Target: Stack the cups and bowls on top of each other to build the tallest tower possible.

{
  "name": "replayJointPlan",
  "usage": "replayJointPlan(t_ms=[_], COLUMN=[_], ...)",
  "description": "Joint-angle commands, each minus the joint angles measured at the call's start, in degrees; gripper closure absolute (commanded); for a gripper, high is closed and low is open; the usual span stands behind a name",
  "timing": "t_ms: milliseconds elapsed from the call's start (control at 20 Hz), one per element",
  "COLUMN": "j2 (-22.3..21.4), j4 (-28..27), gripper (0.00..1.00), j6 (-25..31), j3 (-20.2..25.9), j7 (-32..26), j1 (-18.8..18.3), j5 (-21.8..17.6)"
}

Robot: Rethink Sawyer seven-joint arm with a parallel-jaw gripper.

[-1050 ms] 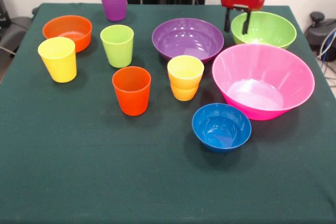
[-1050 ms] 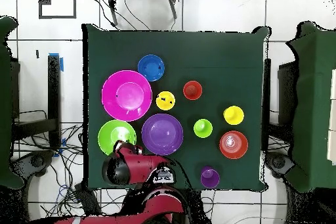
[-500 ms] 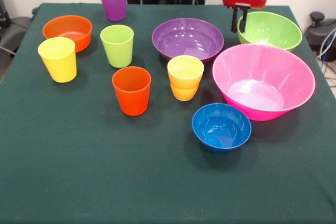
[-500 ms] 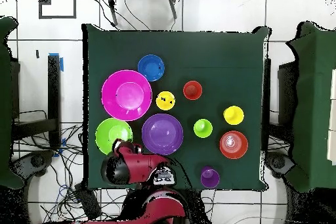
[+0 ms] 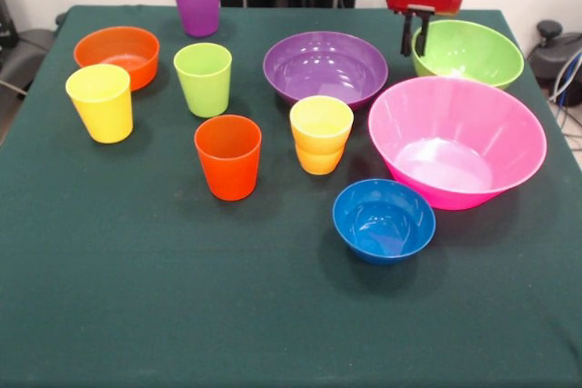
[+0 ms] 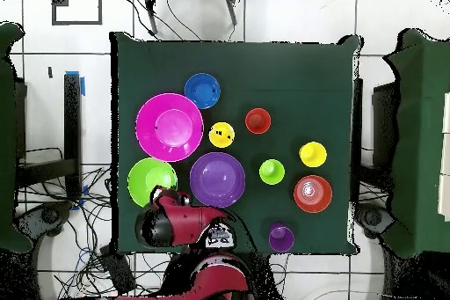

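Gripper (image 5: 416,38) fingers pinching the left rim of the lime green bowl (image 5: 473,50), arm cut off at the top edge, bowl's rim hidden by the arm overhead, pink bowl (image 5: 456,138) just in front, cups (image 5: 227,156) unstacked on the table (image 5: 182,315).

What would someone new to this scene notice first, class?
The very large pink bowl dominates the front view's right side, with a small blue bowl in front of it. Behind it, the red gripper hangs at the rim of the lime green bowl. Bright cups stand scattered to the left.
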Motion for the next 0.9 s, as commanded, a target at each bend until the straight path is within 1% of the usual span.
replayJointPlan(t_ms=[50, 300, 350, 500, 600, 650, 900], j2=[2.52, 2.70, 2.76, 3.00, 3.22, 3.27, 2.37], j4=[-1.26, -1.46, -1.40, -1.49, -1.53, -1.35, -0.52], gripper=[1.00, 1.00, 0.00, 0.00, 0.00, 0.00, 0.00], j6=[2.06, 2.17, 1.97, 2.85, 3.26, 3.10, 3.22], j3=[5.51, 5.97, 6.09, 6.87, 7.09, 6.97, 6.98], j7=[5.89, 5.54, 5.48, 4.96, 5.50, 6.18, 6.67], j1=[-1.07, -1.56, -1.60, -2.40, -2.87, -2.93, -2.84], j5=[-1.38, -1.70, -1.86, -2.13, -1.38, -0.76, -0.36])
